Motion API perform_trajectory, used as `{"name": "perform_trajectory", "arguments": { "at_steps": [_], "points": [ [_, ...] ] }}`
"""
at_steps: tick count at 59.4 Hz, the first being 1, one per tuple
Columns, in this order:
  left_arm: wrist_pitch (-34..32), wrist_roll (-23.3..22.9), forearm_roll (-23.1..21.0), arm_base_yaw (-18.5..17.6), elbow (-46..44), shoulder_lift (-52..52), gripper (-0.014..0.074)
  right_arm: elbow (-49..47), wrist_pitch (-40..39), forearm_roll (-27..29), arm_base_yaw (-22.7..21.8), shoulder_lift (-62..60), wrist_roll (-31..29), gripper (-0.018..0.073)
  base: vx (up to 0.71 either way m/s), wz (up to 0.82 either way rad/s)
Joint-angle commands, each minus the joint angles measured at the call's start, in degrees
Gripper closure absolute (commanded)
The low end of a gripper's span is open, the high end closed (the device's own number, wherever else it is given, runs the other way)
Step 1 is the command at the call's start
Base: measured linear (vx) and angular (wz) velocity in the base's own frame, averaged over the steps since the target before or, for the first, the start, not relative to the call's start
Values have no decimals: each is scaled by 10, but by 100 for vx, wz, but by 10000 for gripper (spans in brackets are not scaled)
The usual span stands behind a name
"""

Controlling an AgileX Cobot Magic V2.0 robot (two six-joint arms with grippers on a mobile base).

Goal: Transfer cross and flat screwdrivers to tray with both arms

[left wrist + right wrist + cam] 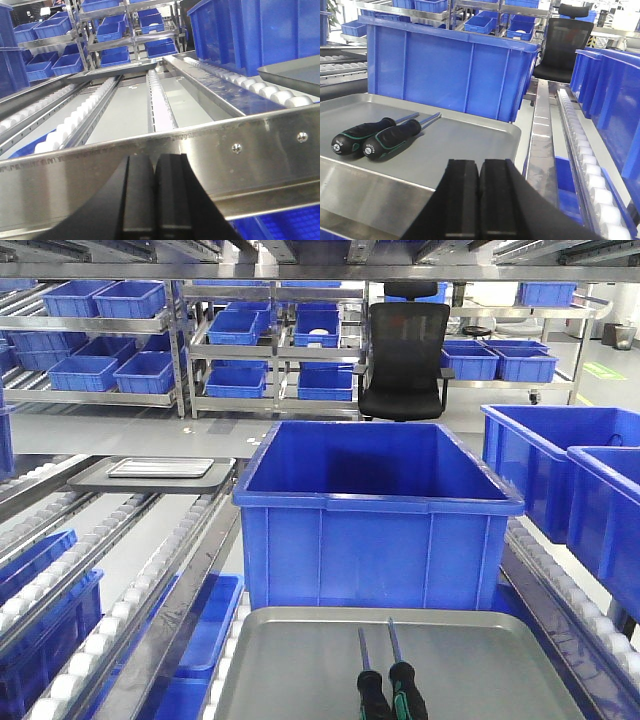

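Two screwdrivers lie side by side on the grey tray (290, 660), shafts pointing toward the big blue bin. In the front view one (372, 692) is left of the other (407, 688). The right wrist view shows both black-and-green handles, left (361, 136) and right (393, 137), on the tray (470, 135). My right gripper (479, 166) hangs over the tray's near right edge, shut and empty, to the right of the handles. My left gripper (155, 159) is shut and empty over a steel conveyor rail (260, 145). The tray's corner (295, 75) shows at its far right.
A large blue bin (375, 510) stands right behind the tray. More blue bins (560, 465) sit to the right. Roller tracks (110, 580) run on the left, with a far tray (160, 472) on them. A black chair (405, 360) and shelves of bins (250, 340) stand behind.
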Motion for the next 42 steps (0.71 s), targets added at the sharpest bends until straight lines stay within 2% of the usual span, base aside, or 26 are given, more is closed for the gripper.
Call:
{"name": "perform_trajectory", "arguments": {
  "at_steps": [1, 10, 16, 18, 21, 25, 30, 34, 42],
  "points": [
    [-42, -3, -3, 1, -13, -2, 594, -16, -42, 9, -1, 6, 0, 567, 0, 0],
    [-42, -3, -3, 1, -13, -2, 594, -16, -42, 9, -1, 6, -1, 567, 0, 0],
    [-42, -3, -3, 1, -13, -2, 594, -16, -43, -42, -1, 6, 17, 567, 0, 0],
    [-42, -3, -3, 1, -13, -2, 594, -16, -43, -76, -1, 6, 49, 567, 0, 0],
    [-42, -3, -3, 1, -13, -2, 594, -16, -45, -149, -1, 6, 129, 567, 0, 0],
    [-42, -3, -3, 1, -13, -2, 594, -1, -63, -264, -1, 6, 263, 567, 0, 0],
    [-42, -3, -3, 1, -13, -2, 594, 47, -102, -371, -1, 6, 397, 567, 0, 0],
    [-42, -3, -3, 1, -13, -2, 594, 92, -138, -390, -1, 6, 446, 567, 0, 0],
    [-42, -3, -3, 1, -13, -2, 594, 164, -196, -383, -1, -26, 462, 567, 0, 0]
  ]
}}
